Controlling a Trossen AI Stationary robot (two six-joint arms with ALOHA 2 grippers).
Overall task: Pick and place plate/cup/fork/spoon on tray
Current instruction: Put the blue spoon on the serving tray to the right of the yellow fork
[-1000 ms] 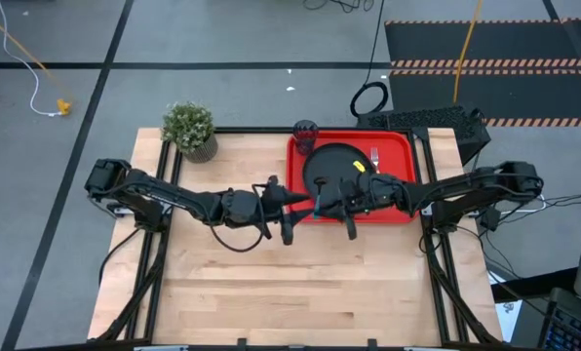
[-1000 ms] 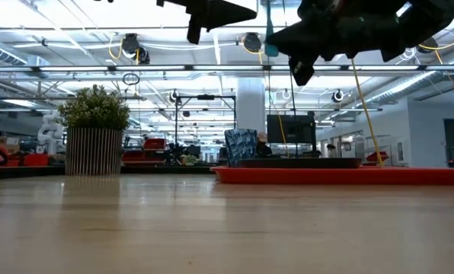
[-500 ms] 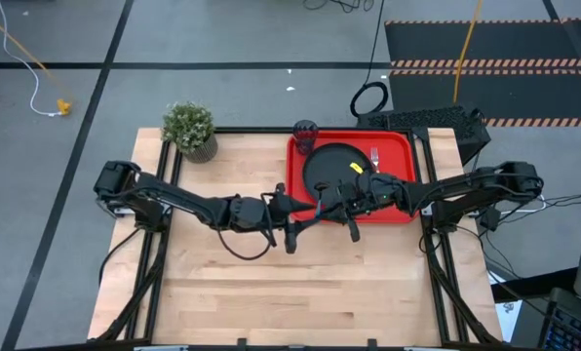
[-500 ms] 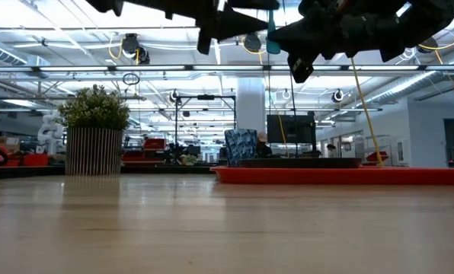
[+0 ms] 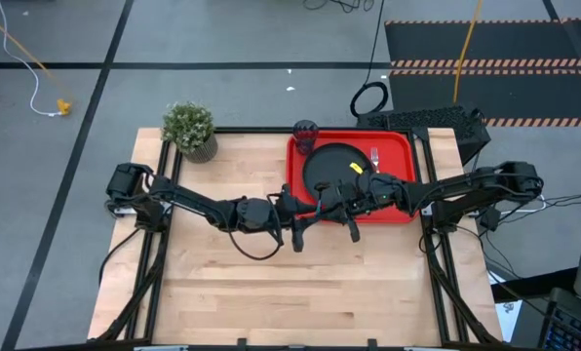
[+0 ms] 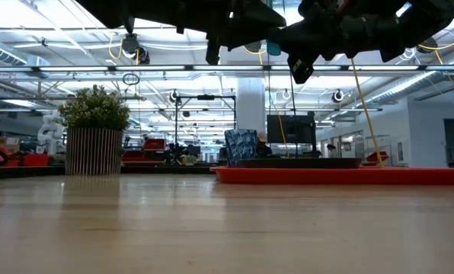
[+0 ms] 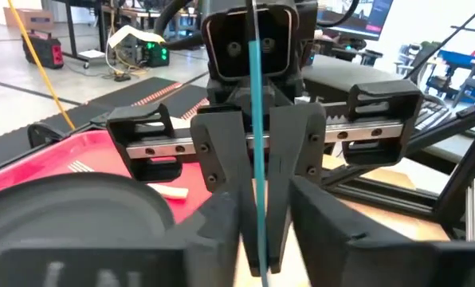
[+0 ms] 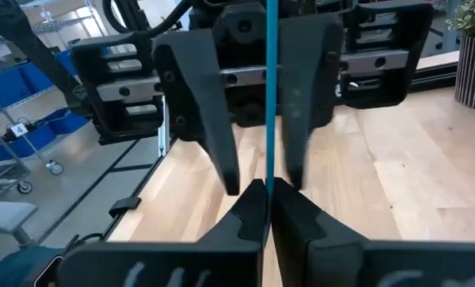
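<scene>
— What did we get from the wrist cameras that the overhead one hid?

— From above, the two end effectors met at the tray's (image 5: pixel 400 216) left near edge, and the spoon (image 5: pixel 319 208) between them was barely a sliver. In the right wrist view the right end effector (image 8: pixel 268 195) was clenched on the spoon's (image 8: pixel 269 88) thin blue handle, while the left end effector's fingers (image 8: pixel 213 135) stood spread on either side of it, not touching. The left wrist view showed the same from the other side: the left end effector (image 7: pixel 257 231) released, the handle (image 7: pixel 256 119) running between its fingers.

— Which way did it point?

— Its long axis ran upright in both wrist views, held in the air; we could not tell where the bowl was.

— Where was the rest?

— The plate (image 5: pixel 335 165), fork (image 5: pixel 375 155) and cup (image 5: pixel 305 132) sat on the tray.

— And against a second ago?

— The left arm had reached further right, closing on the right end effector (image 5: pixel 322 208), which had stayed put. The low view showed them (image 6: pixel 276 42) high above the surface (image 6: pixel 212 228).
</scene>
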